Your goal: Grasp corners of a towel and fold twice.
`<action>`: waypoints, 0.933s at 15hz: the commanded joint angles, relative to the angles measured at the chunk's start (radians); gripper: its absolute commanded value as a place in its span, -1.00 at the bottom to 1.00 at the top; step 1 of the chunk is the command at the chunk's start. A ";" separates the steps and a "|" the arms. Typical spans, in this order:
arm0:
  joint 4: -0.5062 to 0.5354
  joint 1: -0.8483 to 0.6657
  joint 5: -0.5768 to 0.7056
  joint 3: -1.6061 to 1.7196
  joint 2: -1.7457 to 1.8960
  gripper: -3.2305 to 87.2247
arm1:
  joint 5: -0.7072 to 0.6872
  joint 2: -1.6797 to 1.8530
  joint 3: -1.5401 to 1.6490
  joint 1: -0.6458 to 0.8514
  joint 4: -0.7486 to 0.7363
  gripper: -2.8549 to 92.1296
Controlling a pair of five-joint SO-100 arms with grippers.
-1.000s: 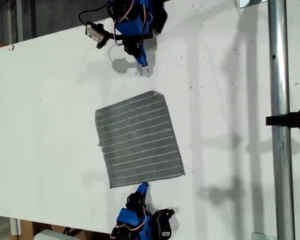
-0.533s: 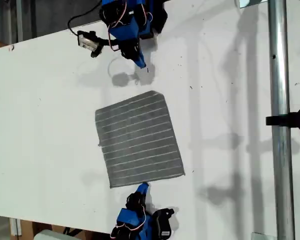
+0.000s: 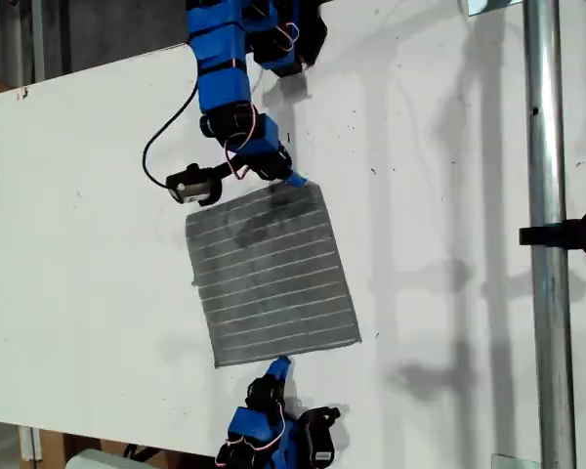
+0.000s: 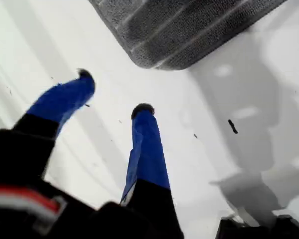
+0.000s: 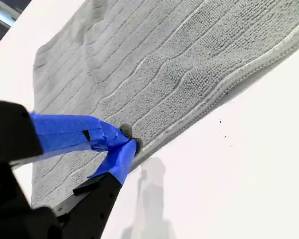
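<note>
The dark grey striped towel (image 3: 273,274) lies flat on the white table (image 3: 98,244). My first gripper (image 3: 291,179) reaches in from the exterior view's top and hovers at the towel's corner (image 3: 308,184) on the upper right of that view. In the first wrist view this gripper (image 4: 113,92) is open, with the rounded corner (image 4: 154,62) just ahead of its fingertips and nothing between them. My second gripper (image 3: 279,365) sits at the towel's lower edge in the exterior view. It is shut (image 5: 128,142), its tips meeting right at the hem of the towel (image 5: 164,74).
A metal pole (image 3: 542,293) with a black clamp (image 3: 571,234) runs down the exterior view's right side. The first arm's camera module (image 3: 190,184) and its cable hang beside the towel's upper left corner in that view. The table's edge runs along the exterior view's upper left.
The first arm has swung down from the exterior view's top edge to the towel's upper right corner. The second arm and the towel have stayed still.
</note>
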 commanded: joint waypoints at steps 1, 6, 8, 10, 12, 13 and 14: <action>0.006 -0.009 -0.005 -0.002 0.006 -0.99 | -0.067 -0.023 -0.129 0.005 0.000 -0.07; 0.008 -0.006 -0.020 -0.002 0.006 -0.95 | -0.152 -0.247 -0.195 0.040 -0.006 -0.04; 0.008 -0.006 -0.018 -0.003 0.006 -0.95 | -0.179 -0.331 -0.196 0.046 -0.015 -0.07; 0.009 -0.005 -0.028 -0.003 0.006 -0.96 | -0.199 -0.383 -0.187 0.051 -0.043 -0.12; 0.009 -0.006 -0.041 -0.003 0.006 -0.96 | -0.210 -0.426 -0.173 0.063 -0.086 -0.20; 0.009 -0.006 -0.048 -0.003 0.006 -0.95 | -0.215 -0.453 -0.170 0.074 -0.101 -0.27; 0.009 -0.006 -0.049 -0.003 0.006 -0.95 | -0.216 -0.482 -0.170 0.086 -0.114 -0.32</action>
